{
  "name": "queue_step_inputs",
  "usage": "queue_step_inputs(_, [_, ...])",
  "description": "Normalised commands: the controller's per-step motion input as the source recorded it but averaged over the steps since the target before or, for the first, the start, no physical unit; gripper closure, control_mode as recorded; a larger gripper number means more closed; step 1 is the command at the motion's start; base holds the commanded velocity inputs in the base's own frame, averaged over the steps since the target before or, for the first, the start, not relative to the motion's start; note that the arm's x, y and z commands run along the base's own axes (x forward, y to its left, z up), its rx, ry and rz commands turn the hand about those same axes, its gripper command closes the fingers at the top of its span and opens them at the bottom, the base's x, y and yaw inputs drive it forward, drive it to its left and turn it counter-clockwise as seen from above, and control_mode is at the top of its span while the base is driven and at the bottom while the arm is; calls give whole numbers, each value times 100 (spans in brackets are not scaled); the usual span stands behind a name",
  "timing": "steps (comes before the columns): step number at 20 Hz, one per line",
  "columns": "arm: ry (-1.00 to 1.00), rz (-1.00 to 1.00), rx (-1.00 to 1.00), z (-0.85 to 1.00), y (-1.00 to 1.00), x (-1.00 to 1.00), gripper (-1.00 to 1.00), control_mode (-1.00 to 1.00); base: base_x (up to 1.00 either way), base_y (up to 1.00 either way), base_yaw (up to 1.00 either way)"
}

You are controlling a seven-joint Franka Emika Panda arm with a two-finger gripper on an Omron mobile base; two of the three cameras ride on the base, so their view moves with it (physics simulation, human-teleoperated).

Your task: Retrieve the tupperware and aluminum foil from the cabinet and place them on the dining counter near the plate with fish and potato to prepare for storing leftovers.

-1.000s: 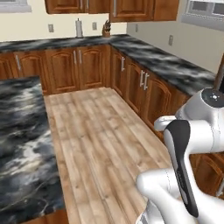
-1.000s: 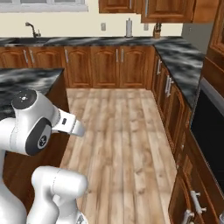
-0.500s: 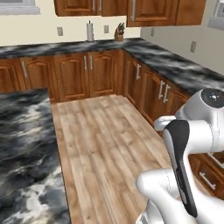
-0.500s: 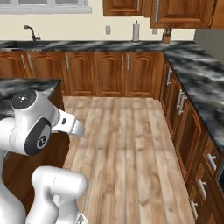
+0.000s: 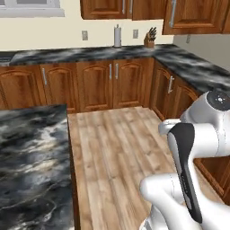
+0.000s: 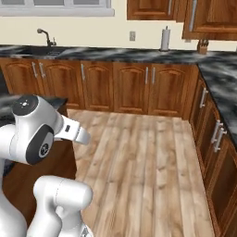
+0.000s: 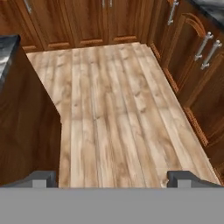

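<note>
Claw (image 7: 112,179) wide open, empty, aimed at floor (image 7: 118,109). Your target cabinet (image 5: 197,15) sits upper right of frame, well apart from claw.

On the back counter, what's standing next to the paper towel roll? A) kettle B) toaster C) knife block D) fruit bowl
C: a knife block with dark handles stands just to the right of the paper towel roll on the back counter, near the corner.
</note>
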Motion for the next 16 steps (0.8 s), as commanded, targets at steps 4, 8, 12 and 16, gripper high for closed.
queue_step_inputs(4, [0, 0, 0, 0, 0, 0, -100, 100, 100, -38, 7])
queue_step_inputs(8, [0, 0, 0, 0, 0, 0, -100, 100, 100, -40, 0])
queue_step_inputs(12, [0, 0, 0, 0, 0, 0, -100, 100, 100, -18, -5])
queue_step_inputs(16, [0, 0, 0, 0, 0, 0, -100, 100, 100, 0, -17])
